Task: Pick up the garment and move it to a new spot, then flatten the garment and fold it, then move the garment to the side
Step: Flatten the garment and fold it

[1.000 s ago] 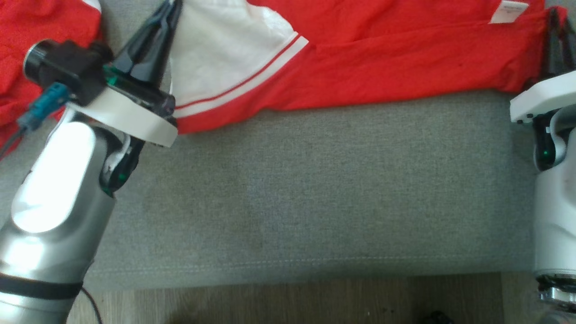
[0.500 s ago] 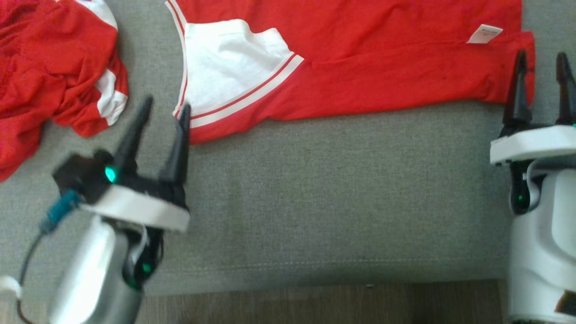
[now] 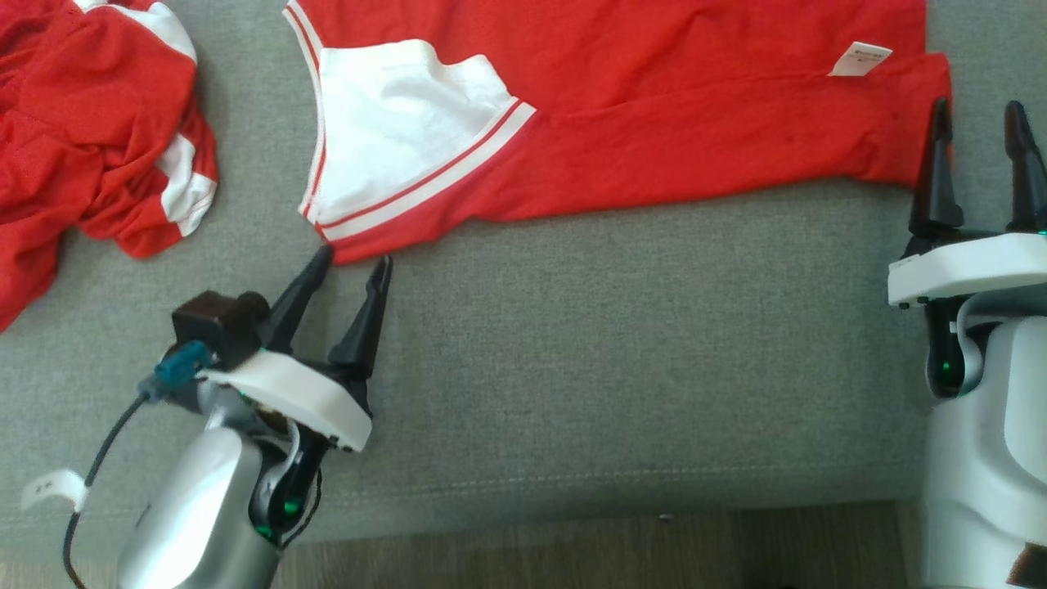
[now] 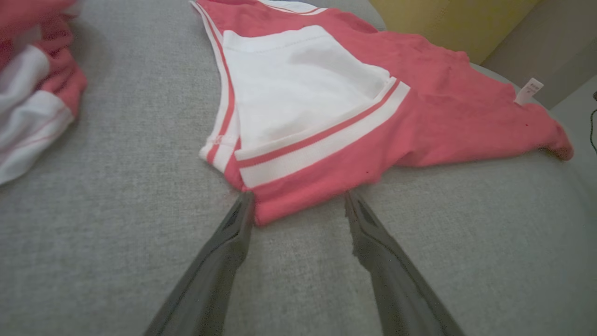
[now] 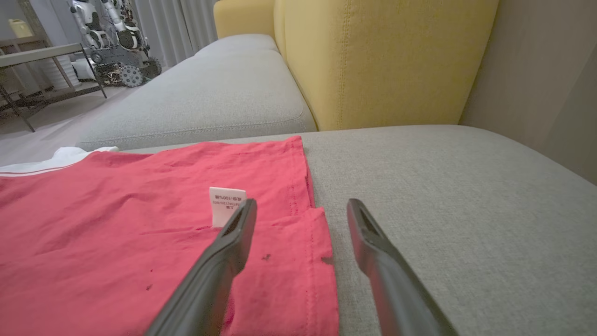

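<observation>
The grey sofa (image 3: 572,368) carries everything; its front edge runs along a strip of wooden floor (image 3: 572,548). In the right wrist view a yellow backrest (image 5: 382,60) rises behind the seat, and far off at the upper left stand a shelf (image 5: 37,56) and another robot (image 5: 112,42).

The garment (image 3: 654,123), red with a white panel and white stripes, lies spread flat along the seat's far side. A crumpled red-and-white heap (image 3: 82,147) lies apart from it at the seat's left end.

The left gripper (image 3: 353,256) has its jaws spread and grips nothing. Its fingertips sit at the garment's near left corner, which lies just between them in the left wrist view. The right gripper (image 3: 978,105) is likewise spread and empty at the garment's right end: one finger lies over the red cloth, the other over bare cushion. A small white label (image 3: 857,59) sticks up near that finger.
</observation>
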Available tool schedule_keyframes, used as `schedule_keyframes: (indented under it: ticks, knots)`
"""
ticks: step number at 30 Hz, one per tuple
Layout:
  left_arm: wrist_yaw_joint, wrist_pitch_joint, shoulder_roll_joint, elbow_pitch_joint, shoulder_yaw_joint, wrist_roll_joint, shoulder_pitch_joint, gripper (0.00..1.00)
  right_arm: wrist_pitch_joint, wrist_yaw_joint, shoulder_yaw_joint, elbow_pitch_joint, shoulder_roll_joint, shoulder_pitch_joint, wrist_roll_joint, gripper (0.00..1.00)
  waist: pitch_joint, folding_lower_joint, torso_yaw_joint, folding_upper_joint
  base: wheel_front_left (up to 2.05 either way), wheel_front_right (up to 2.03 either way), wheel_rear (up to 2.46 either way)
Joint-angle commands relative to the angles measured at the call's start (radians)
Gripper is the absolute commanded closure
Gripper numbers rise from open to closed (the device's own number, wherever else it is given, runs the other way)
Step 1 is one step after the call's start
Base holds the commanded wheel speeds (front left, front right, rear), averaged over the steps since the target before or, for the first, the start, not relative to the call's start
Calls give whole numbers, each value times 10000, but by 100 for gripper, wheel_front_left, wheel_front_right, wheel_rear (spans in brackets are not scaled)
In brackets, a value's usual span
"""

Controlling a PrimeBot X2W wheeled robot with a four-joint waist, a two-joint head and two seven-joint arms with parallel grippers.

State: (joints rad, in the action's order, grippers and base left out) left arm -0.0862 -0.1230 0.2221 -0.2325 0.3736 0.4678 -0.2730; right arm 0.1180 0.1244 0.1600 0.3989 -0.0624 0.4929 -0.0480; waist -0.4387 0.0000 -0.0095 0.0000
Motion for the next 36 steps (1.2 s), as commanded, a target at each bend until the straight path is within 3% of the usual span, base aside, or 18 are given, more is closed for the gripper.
schedule_keyframes:
  ticks: [1,4,6,9,10,14,20,25,26,27,31,36]
  knots:
    - [75,21,194,225,-382,0,-319,0,-52,63,-249,-355,104,-10,14,0,-15,0,-16,0,0,0,0]
    - [167,110,204,6,-409,2,-469,2,-323,63,-219,-248,106,50,-20,0,-27,0,-30,0,0,0,0]
    - [177,202,242,-99,-384,6,-495,33,-547,63,-275,-86,94,94,5,0,-13,0,-25,0,0,0,0]
    - [194,332,337,-248,-294,-72,-514,95,-1082,63,-333,271,58,207,25,0,33,0,-19,0,0,0,0]
    - [201,319,355,-272,-283,-89,-514,100,-1297,63,-352,422,45,272,47,0,54,0,-17,0,0,0,0]
    - [199,290,457,-350,-219,-152,-499,100,-1870,63,-287,1037,-91,686,122,0,153,0,45,0,0,0,0]
    - [195,173,560,-459,-42,-390,-708,100,-2903,63,614,2034,-168,1042,-345,0,285,0,275,0,0,0,0]
    - [208,-63,698,-574,51,-635,-926,100,-3500,63,743,2226,5,933,-169,0,378,0,353,0,0,0,0]
    - [204,-93,738,-606,74,-682,-957,100,-3564,63,645,2243,27,888,-22,31,398,0,352,0,0,0,0]
    - [207,-145,794,-635,103,-759,-989,100,-3624,63,522,2261,39,832,107,100,429,0,354,0,0,0,0]
    - [234,-337,992,-701,201,-1007,-1037,100,-3810,63,94,2106,-32,588,503,100,592,0,375,0,0,0,0]
    - [212,-306,1251,-480,365,-1163,-822,100,-4118,63,-717,1479,-577,174,1407,100,889,0,402,0,0,0,0]
